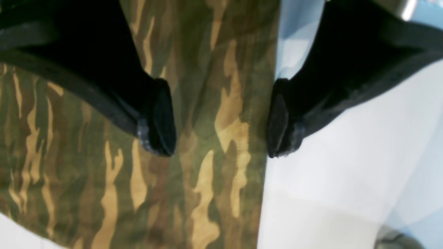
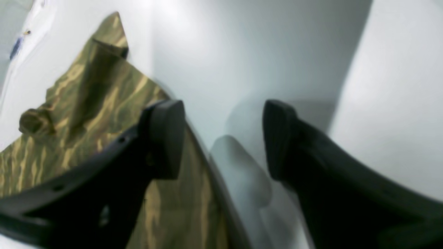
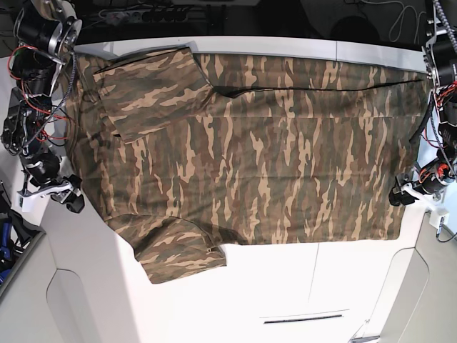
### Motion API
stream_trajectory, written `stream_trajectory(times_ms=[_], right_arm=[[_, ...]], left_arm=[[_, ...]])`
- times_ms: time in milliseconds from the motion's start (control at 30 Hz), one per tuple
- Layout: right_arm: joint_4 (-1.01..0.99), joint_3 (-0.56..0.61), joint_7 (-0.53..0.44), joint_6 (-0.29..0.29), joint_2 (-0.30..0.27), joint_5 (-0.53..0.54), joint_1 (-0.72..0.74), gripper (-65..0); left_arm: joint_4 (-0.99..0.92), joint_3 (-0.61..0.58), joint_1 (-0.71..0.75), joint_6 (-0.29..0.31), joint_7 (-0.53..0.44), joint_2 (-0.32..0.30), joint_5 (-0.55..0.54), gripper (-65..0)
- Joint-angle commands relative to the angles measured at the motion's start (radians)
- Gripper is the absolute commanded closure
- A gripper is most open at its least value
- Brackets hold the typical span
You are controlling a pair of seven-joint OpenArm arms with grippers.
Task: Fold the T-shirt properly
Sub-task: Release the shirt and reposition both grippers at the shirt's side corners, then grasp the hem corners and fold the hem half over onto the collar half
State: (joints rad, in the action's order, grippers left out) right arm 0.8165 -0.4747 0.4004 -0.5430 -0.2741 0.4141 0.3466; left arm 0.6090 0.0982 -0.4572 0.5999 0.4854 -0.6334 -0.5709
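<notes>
The camouflage T-shirt (image 3: 271,157) lies spread across the white table (image 3: 285,286). One sleeve (image 3: 143,89) is folded in onto the body, and the other sleeve (image 3: 178,254) sticks out toward the front. My left gripper (image 3: 398,197) is open at the shirt's right edge. In the left wrist view (image 1: 219,119) one finger is over the cloth (image 1: 104,173) and the other is over bare table (image 1: 346,173). My right gripper (image 3: 71,201) is open at the shirt's left edge. In the right wrist view (image 2: 221,138) it straddles the cloth's edge (image 2: 86,97) and holds nothing.
The two arms with exposed wiring stand at the table's left (image 3: 32,86) and right (image 3: 443,86) ends. Cables (image 3: 143,11) lie at the table's sides. A blue item (image 3: 6,236) sits off the table at the left.
</notes>
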Motion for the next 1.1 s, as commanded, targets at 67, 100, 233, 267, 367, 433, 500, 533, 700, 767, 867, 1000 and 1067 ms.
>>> stream_trajectory(times_ms=[67, 100, 233, 267, 367, 433, 500, 533, 700, 767, 867, 1000, 1067], right_arm=[[0.005, 0.002, 0.01, -0.003, 0.012, -0.018, 0.027, -36.1], [0.005, 0.002, 0.01, -0.003, 0.019, -0.018, 0.03, -36.1], [0.005, 0.005, 0.004, -0.003, 0.05, -0.018, 0.042, -36.1], [0.005, 0.006, 0.003, -0.003, 0.059, -0.019, 0.044, -36.1], [0.005, 0.006, 0.003, -0.003, 0.082, -0.021, 0.045, -36.1], [0.005, 0.006, 0.003, -0.004, 0.098, -0.039, 0.045, -36.1], [0.005, 0.006, 0.003, -0.003, 0.109, -0.05, 0.045, -36.1], [0.005, 0.006, 0.003, -0.004, 0.113, -0.051, 0.045, -36.1], [0.005, 0.006, 0.003, -0.004, 0.122, -0.048, 0.045, -36.0], [0.005, 0.006, 0.003, -0.004, 0.124, -0.048, 0.045, -34.3], [0.005, 0.015, 0.005, -0.004, 0.126, -0.053, 0.046, -22.5], [0.005, 0.053, 0.008, -0.004, 0.125, -0.085, 0.045, -5.3], [0.005, 0.074, 0.01, -0.004, 0.125, -0.1, 0.046, 0.0]], left_arm=[[0.01, 0.004, -0.025, -0.039, -0.015, -0.005, -0.008, -44.1], [0.01, 0.004, -0.025, -0.039, -0.018, -0.001, -0.007, -44.1], [0.01, 0.004, -0.025, -0.039, -0.02, 0.022, 0.0, -44.1], [0.01, 0.004, -0.024, -0.039, -0.023, 0.027, 0.007, -44.1], [0.01, 0.004, -0.024, -0.039, -0.028, 0.045, 0.014, -44.1], [0.01, 0.004, -0.024, -0.041, -0.033, 0.052, 0.016, -44.1], [0.01, 0.004, -0.024, -0.051, -0.034, 0.054, 0.015, -44.0], [0.01, 0.004, -0.025, -0.05, -0.034, 0.054, 0.015, -44.0], [0.01, 0.004, -0.024, -0.05, -0.033, 0.06, 0.014, -43.8], [0.01, 0.004, -0.024, -0.05, -0.032, 0.063, 0.014, -43.8], [0.01, 0.004, -0.025, -0.04, -0.021, 0.066, 0.014, -39.2], [0.01, 0.004, -0.025, -0.039, -0.021, 0.066, 0.014, -21.5], [0.01, 0.004, -0.025, -0.039, -0.021, 0.066, 0.014, -10.7]])
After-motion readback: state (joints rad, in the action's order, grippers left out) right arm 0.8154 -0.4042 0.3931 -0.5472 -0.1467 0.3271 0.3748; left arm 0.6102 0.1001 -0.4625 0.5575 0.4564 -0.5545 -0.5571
